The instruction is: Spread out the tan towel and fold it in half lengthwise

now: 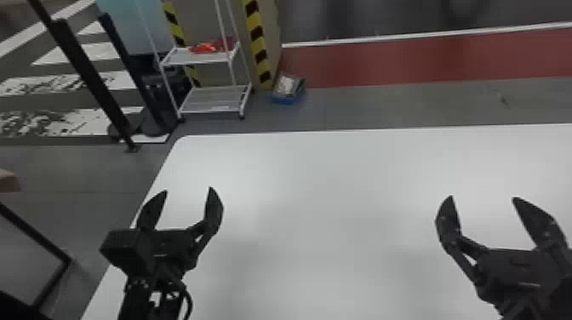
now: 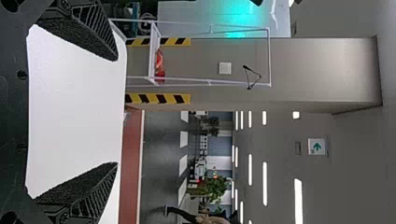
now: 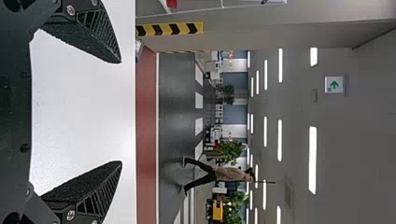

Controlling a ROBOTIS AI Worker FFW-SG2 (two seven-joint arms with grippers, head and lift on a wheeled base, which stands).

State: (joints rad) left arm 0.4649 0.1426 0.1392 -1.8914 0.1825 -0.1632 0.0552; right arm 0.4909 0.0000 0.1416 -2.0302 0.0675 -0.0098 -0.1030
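Note:
Over the left part of the white table [image 1: 327,178], my left gripper [image 1: 188,190] is open, its two black fingers pointing toward the far edge. My right gripper [image 1: 483,197] stands open above the table's right part, with a wide gap between its fingers. The left wrist view has the left gripper [image 2: 116,111] with its fingers well apart and nothing between them. In the right wrist view, the right gripper [image 3: 121,112] is likewise spread and holds nothing.
Beyond the table's far left corner stands a white wire cart [image 1: 215,100] with red items on its upper shelf. A blue bin [image 1: 289,89] sits on the floor beside a yellow-and-black striped pillar [image 1: 257,38]. A black metal frame [image 1: 34,232] is left of the table.

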